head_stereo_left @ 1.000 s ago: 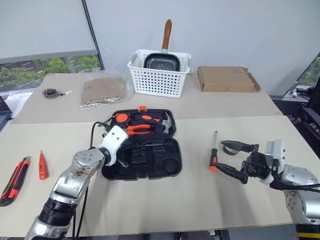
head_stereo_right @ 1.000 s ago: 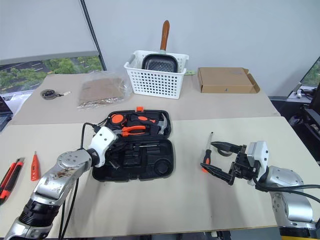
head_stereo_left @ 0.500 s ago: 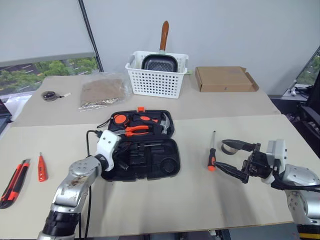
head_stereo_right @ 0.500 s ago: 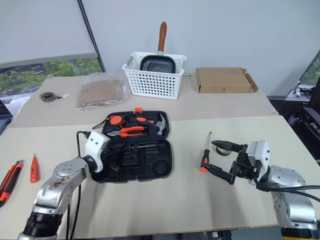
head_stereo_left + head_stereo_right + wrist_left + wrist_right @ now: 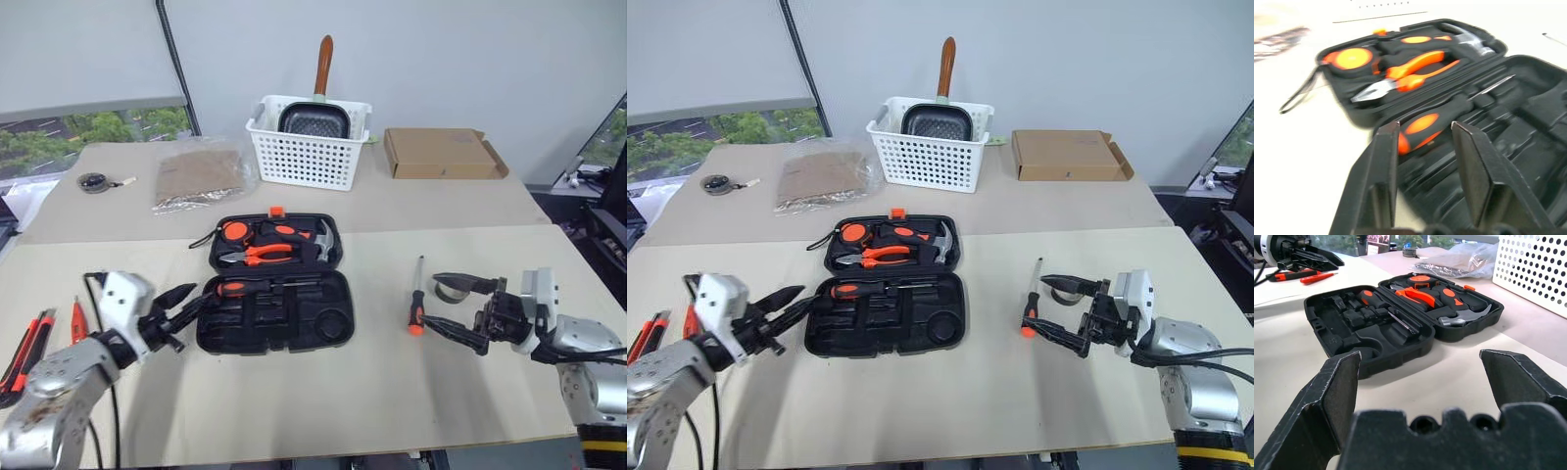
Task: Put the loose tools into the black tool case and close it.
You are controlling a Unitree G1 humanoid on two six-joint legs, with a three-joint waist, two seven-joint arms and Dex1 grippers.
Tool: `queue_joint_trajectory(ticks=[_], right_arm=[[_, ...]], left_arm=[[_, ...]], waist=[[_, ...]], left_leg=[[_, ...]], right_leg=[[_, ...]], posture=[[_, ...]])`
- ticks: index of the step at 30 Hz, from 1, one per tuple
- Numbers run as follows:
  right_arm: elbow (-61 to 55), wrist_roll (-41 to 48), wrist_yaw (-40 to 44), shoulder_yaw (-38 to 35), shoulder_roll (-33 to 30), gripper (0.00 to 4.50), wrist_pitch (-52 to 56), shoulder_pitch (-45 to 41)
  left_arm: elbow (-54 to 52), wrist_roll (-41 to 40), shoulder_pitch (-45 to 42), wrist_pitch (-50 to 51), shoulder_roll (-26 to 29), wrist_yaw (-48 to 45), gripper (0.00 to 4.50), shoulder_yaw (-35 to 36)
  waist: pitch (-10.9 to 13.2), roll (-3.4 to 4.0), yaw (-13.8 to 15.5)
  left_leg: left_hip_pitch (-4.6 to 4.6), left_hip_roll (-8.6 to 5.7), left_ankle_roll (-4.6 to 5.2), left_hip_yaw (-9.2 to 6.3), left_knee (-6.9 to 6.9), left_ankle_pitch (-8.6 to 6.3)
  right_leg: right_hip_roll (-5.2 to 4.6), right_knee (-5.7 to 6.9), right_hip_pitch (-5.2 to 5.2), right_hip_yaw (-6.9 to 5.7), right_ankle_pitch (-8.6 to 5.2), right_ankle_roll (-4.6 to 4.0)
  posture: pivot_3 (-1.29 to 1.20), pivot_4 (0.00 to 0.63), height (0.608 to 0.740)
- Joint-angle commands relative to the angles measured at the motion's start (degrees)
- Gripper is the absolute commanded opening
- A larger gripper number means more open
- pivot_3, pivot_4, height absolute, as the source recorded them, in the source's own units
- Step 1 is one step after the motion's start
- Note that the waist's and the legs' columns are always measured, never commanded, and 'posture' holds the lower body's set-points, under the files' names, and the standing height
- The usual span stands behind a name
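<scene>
The black tool case point(image 5: 333, 328) lies open at the table's middle. Pliers point(image 5: 263, 255), a hammer and a round orange-faced item fill its back half. One orange-and-black screwdriver point(image 5: 1422, 128) rests in the front half. My left gripper point(image 5: 199, 297) hovers just left of the case, open and empty. A second screwdriver point(image 5: 418, 299) and a small grey tape roll point(image 5: 449, 293) lie to the right, beside my right gripper point(image 5: 457, 309), which is open and empty. A red-and-black utility knife point(image 5: 29, 348) and an orange tester screwdriver point(image 5: 75, 315) lie at the far left.
At the back stand a white slotted basket point(image 5: 309, 157) holding a pan, a cardboard box point(image 5: 441, 154) and a clear plastic bag point(image 5: 201, 174). A small round object point(image 5: 95, 181) lies at the back left.
My left gripper has pulled back to the left, out of the case, and opened, leaving a screwdriver in the front half. The right gripper has stayed in place.
</scene>
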Motion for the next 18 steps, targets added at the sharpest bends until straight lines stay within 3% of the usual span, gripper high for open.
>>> queue_joint_trajectory(ticks=[1,2,5,10,18], right_arm=[[-2.71,-0.65,-1.32,1.23,0.43,4.5,0.05,0.04],[-3.51,-0.69,-2.1,1.51,0.53,4.5,0.65,0.25],[-6.98,-3.06,-7.98,2.03,0.86,4.5,2.46,1.41],[-19.94,-9.63,-22.72,3.87,1.51,4.5,11.93,8.49],[-34.35,-19.68,-46.95,7.96,6.73,4.5,36.47,10.38]], left_arm=[[-4.4,-8.17,3.65,0.89,2.1,-6.31,1.86,4.26],[-4.97,-10.43,4.75,2.45,3.16,-7.75,1.86,5.12],[-7.02,-12.93,7.3,4.05,8.29,-12.58,2.61,6.92],[-8.87,-11.3,5.77,3.08,18.76,-19.54,4.34,6.56],[-8.63,-11.74,-6.25,3.36,25.15,-22.21,4.42,-0.72]], waist=[[0.01,-0.02,-0.08],[0.02,-0.04,-0.07],[0.02,-0.04,0.06],[0.05,0.02,0.78],[0.08,0.07,0.83]], left_leg=[[-0.01,0.01,0.0,0.0,-0.01,0.0],[-0.04,0.01,0.0,0.01,-0.01,0.0],[-0.15,0.01,0.0,0.01,-0.03,0.0],[-0.13,0.0,-0.47,-0.01,-0.04,-0.25],[-0.15,0.0,-0.6,0.03,-0.04,-0.22]], right_leg=[[0.0,-0.02,-0.01,0.0,0.0,0.0],[-0.01,-0.02,-0.03,0.0,0.0,0.0],[-0.01,-0.02,-0.14,-0.01,-0.01,-0.01],[-0.02,-0.02,-0.13,-0.06,-0.23,-0.33],[0.0,-0.01,-0.19,0.02,-0.25,-0.37]], posture=[[0.0,0.15,0.7],[0.0,0.15,0.7],[0.0,0.15,0.7],[0.0,0.15,0.7],[0.0,0.15,0.7]])
